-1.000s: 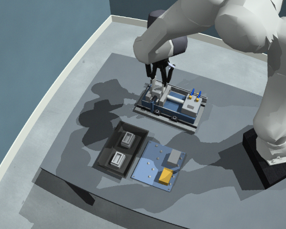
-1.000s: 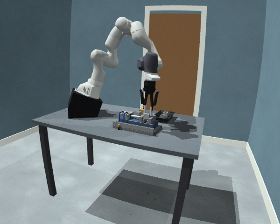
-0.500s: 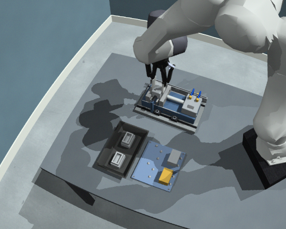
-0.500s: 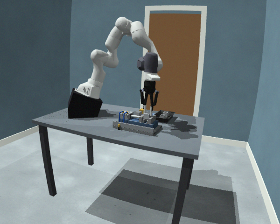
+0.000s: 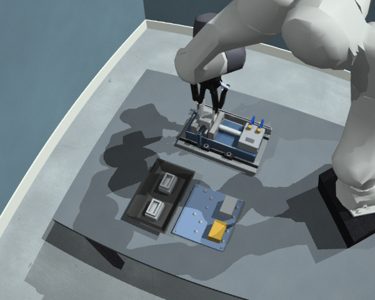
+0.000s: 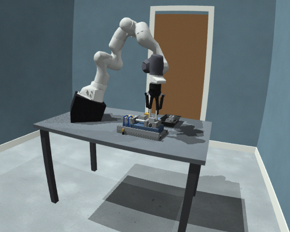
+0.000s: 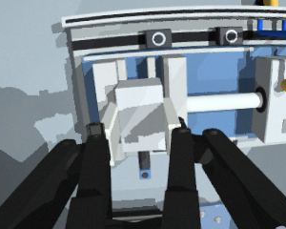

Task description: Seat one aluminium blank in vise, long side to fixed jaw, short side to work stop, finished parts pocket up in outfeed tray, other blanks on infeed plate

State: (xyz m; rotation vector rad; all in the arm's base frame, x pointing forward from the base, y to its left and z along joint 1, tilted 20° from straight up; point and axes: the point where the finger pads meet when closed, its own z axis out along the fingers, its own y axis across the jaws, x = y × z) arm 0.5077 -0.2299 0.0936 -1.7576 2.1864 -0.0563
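My gripper (image 5: 207,109) is shut on an aluminium blank (image 5: 204,121) and holds it in the vise (image 5: 222,137) opening, between the fixed jaw (image 5: 193,125) and the moving jaw (image 5: 217,129). In the wrist view the blank (image 7: 142,114) sits between my fingertips, its top above the jaws. The work stop rod (image 7: 145,166) is just in front of it. I cannot tell whether the blank rests on the low bars. Two finished parts (image 5: 167,182) (image 5: 154,208) lie pocket up in the outfeed tray (image 5: 158,195). An aluminium blank (image 5: 228,206) and a brass blank (image 5: 217,230) lie flat on the infeed plate (image 5: 209,217).
The vise's hose block (image 5: 253,138) with blue hoses stands at the end away from my gripper. The arm's black base (image 5: 345,206) is at the right of the table. The infeed plate has several small pins. The tray also shows in the exterior view (image 6: 171,119).
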